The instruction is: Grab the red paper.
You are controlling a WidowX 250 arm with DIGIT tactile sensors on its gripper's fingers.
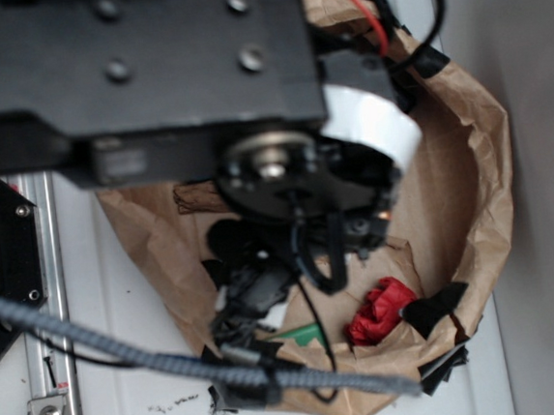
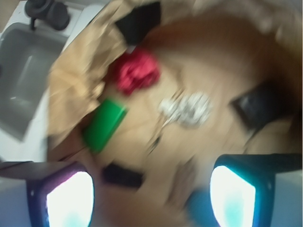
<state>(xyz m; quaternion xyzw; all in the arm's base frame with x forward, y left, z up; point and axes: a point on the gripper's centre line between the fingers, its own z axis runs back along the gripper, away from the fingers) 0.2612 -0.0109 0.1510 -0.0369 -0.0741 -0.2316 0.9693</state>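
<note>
The red paper (image 1: 381,310) is a bright red crumpled wad lying inside a brown paper container (image 1: 470,200), near its front right wall. In the blurred wrist view the red paper (image 2: 136,71) lies up and left of centre. My gripper (image 2: 151,194) hangs above the container floor, open and empty, its two glowing pads (image 2: 70,201) far apart. The red paper is well ahead of the fingertips, not between them. In the exterior view the arm hides the fingers.
A flat green piece (image 2: 104,124) lies left of centre and also shows in the exterior view (image 1: 306,335). A white-grey paper wad (image 2: 187,109) lies at centre. A teal blur (image 2: 199,210) sits by the right pad. Black pieces (image 2: 122,175) lie on the floor. A grey sink (image 2: 23,75) is at left.
</note>
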